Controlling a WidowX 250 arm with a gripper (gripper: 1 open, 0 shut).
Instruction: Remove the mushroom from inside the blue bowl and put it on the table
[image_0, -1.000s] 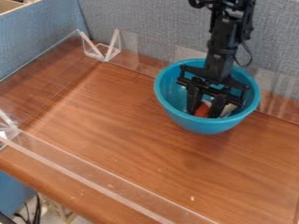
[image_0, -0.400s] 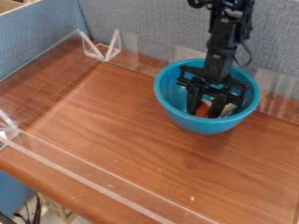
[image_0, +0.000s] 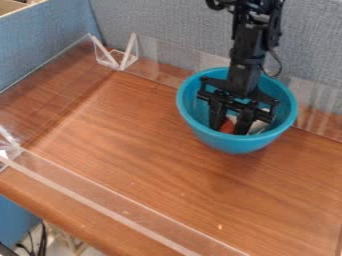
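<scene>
The turquoise-blue bowl (image_0: 201, 125) sits on the wood-grain table (image_0: 120, 150) at the right rear. My black gripper (image_0: 235, 122) reaches straight down into it. Its fingers are closed on the small orange-red mushroom (image_0: 234, 126), of which only a bit of cap and pale stem shows between them. The mushroom is inside the bowl, near its bottom.
Low clear plastic walls (image_0: 80, 205) edge the table along the front and left. A clear triangular stand (image_0: 118, 52) is at the back left corner. Blue fabric panels rise behind the table. Bare wood lies left and in front of the bowl.
The arm above the bowl has shifted slightly to the left in the picture; the gripper stays down in the bowl, shut on the mushroom.
</scene>
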